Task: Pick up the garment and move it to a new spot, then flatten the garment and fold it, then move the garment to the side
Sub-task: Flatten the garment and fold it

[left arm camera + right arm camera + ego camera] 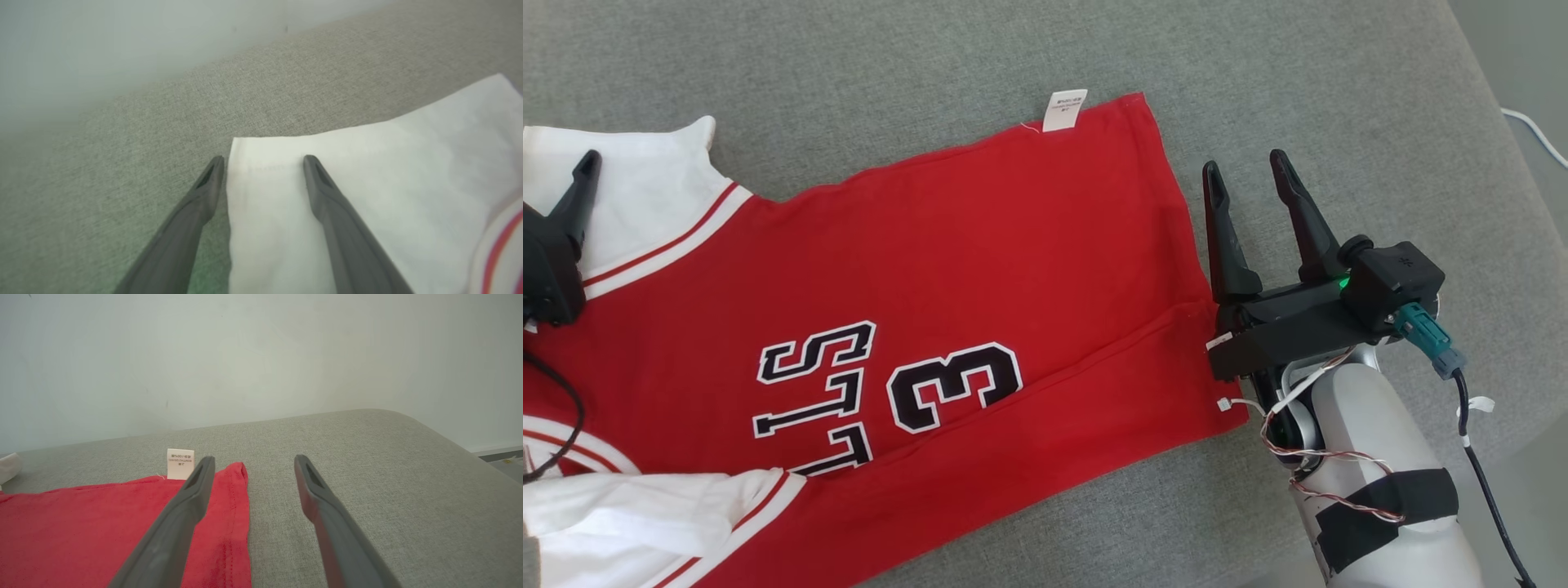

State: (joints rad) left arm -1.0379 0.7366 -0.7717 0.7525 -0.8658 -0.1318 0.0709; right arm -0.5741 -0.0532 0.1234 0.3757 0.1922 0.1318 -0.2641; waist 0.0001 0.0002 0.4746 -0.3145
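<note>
Counted: one garment (947, 269), two white sleeves on it, one white care label (1065, 109), two grippers. The left gripper (264, 160) is seen with its jaws spread wide and nothing gripped. In the left wrist view one finger is placed over the grey upholstered surface (849, 73) and the other over a white sleeve (367, 171), so that the sleeve's edge is straddled; contact with the cloth cannot be told. The right gripper (1245, 162) is likewise released and empty, and is found just beside the garment's hem at the right of the head view. In the right wrist view one finger is set above the red hem and the other above bare grey fabric; whether the cloth is touched cannot be told. The garment is a red jersey, laid spread out and mostly flat on the grey surface, with the hem toward the right gripper and the sleeves toward the left one. Red stripes are noted on the white trim where each sleeve joins the body. A black numeral 3 and black letters, outlined in white, are seen sideways near the middle. A long straight fold line is marked along the near side, from the lettering to the hem. The label is stuck out from the far edge near the hem corner.
</note>
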